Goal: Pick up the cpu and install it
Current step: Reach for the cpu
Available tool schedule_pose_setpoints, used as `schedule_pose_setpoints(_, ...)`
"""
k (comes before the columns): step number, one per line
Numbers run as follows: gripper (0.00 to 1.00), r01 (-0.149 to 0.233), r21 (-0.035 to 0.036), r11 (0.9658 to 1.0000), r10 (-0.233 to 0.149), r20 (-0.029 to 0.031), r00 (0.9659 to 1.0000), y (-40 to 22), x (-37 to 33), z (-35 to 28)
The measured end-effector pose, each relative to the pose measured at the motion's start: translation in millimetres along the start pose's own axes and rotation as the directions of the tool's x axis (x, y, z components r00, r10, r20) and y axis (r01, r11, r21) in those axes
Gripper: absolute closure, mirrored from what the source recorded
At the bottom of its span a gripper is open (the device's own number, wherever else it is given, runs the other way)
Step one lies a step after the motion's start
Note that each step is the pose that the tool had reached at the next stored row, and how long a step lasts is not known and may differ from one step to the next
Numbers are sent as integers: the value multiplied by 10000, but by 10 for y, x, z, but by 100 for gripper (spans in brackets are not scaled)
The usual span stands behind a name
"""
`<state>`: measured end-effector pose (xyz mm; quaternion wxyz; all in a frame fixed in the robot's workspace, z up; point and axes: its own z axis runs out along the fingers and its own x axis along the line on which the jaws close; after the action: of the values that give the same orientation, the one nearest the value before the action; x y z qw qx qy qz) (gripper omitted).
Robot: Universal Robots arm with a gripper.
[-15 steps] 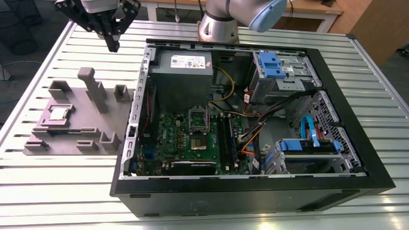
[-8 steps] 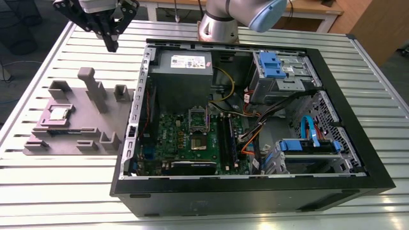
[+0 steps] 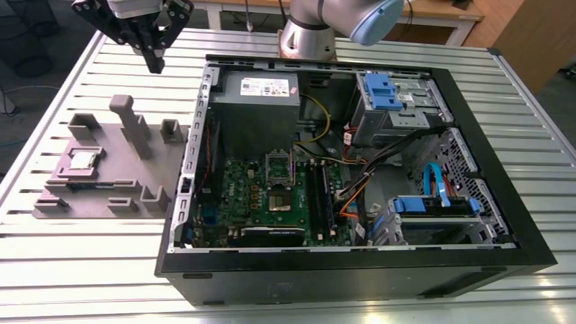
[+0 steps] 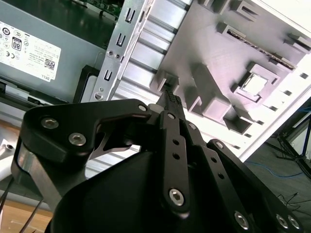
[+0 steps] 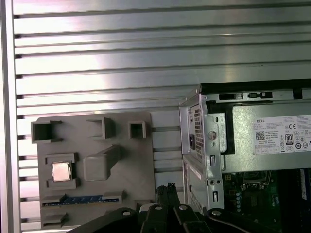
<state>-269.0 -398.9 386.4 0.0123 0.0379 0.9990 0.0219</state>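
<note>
item: the cpu (image 3: 83, 159). small flat square, bright metal top, thin pale rim.

location: seated in a square recess of the mauve-grey tray (image 3: 126, 177), near the tray's edge farthest from the computer case (image 3: 360, 263), about midway along that edge.

handling: we judge it light, rigid, slick on top and easily damaged. we would hold it by two opposite side edges, level, with little force. the recess walls look close around it.

tool: gripper (image 3: 155, 65), jaws drawn together, nothing between them, touching nothing. it hangs over the slatted table (image 3: 90, 256) past the tray's corner beside the case's power-supply end, well apart from the cpu.
</note>
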Motion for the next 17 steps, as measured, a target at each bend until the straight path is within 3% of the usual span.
schedule_pose_setpoints(17, 90, 0, 0, 10000, 0, 0, 10000, -5, 63, 2)
